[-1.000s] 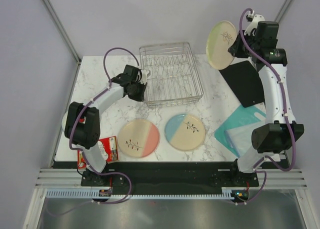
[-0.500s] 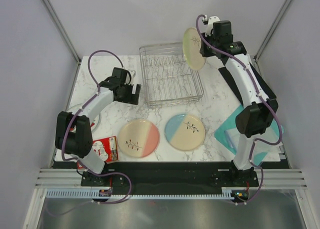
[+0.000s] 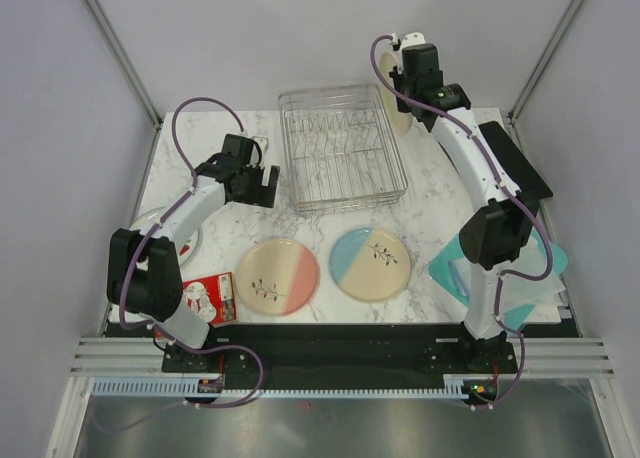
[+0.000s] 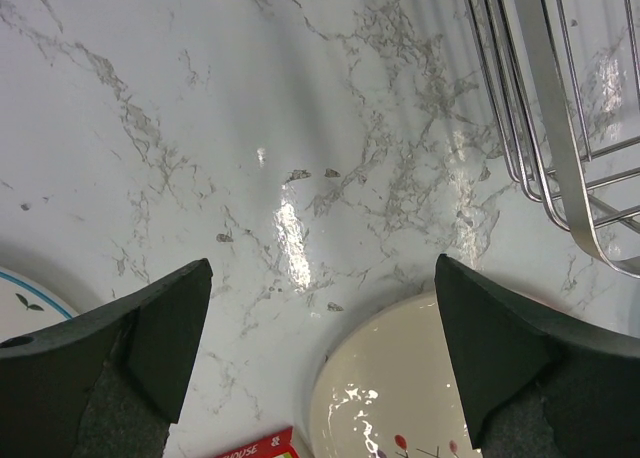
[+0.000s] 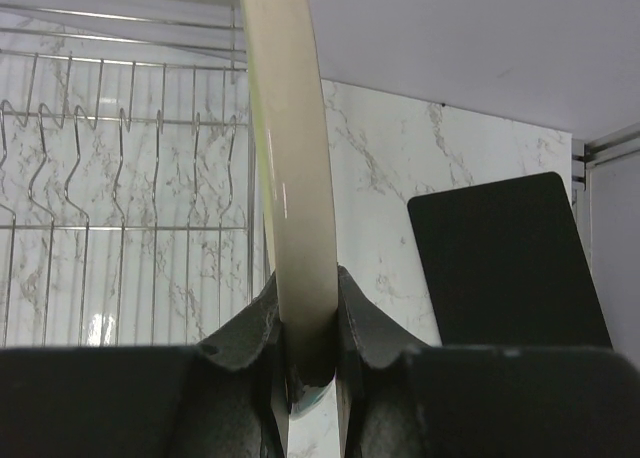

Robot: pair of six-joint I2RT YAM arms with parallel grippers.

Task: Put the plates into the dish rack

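Note:
My right gripper (image 3: 404, 86) is shut on the rim of the cream and green plate (image 3: 398, 121), which is held on edge above the right side of the silver wire dish rack (image 3: 342, 148). In the right wrist view the plate (image 5: 290, 168) rises edge-on from between the fingers (image 5: 250, 328), with the rack (image 5: 120, 178) to its left. My left gripper (image 3: 256, 181) stands open and empty above the marble, just left of the rack. The pink plate (image 3: 277, 276) and the blue plate (image 3: 370, 263) lie flat near the front. A small white plate (image 3: 148, 226) lies partly under the left arm.
A black board (image 3: 505, 168) lies right of the rack, and teal sheets (image 3: 490, 268) lie at the front right. A red printed packet (image 3: 205, 300) sits at the front left. In the left wrist view the rack's corner (image 4: 560, 138) is at the upper right and the pink plate's rim (image 4: 400, 398) is below.
The right arm has swung the green plate left from the back right corner to above the rack, turning it edge-on. The left gripper has opened and drawn back left from the rack.

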